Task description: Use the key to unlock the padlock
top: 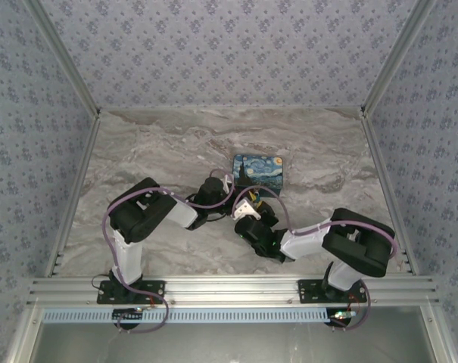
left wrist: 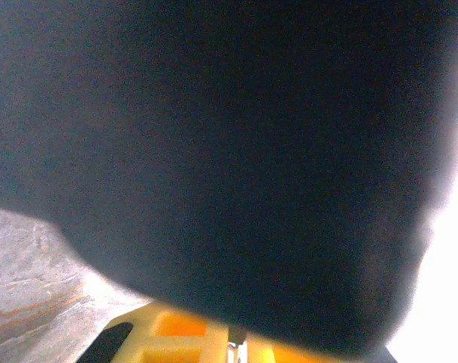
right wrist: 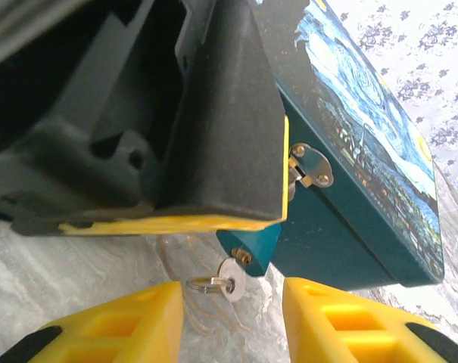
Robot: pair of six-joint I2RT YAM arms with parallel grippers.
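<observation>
Teal and small, the padlock sits at lower centre of the right wrist view, against the near corner of the starry-night box and just below its metal hasp. Its keyhole end points down toward the bottom of the frame. Its upper part and shackle are hidden under the dark pad of the left end effector, which looks clenched on the padlock body.

The key looks already seated in the brass keyhole. Its long axis runs from the lock down and slightly left, with the flat silver head outermost and a thin ring hanging off it to the left, above the marble table.

The right end effector is released. Its two yellow fingers stand either side of the key head with clear gaps, touching nothing.

By my reading, insertion is done and the step in hand is taking hold of the key head. The next move calls for closing squarely on that flat head without trapping the ring, then twisting about the key's own axis while the left end effector holds the lock body against turning.
</observation>
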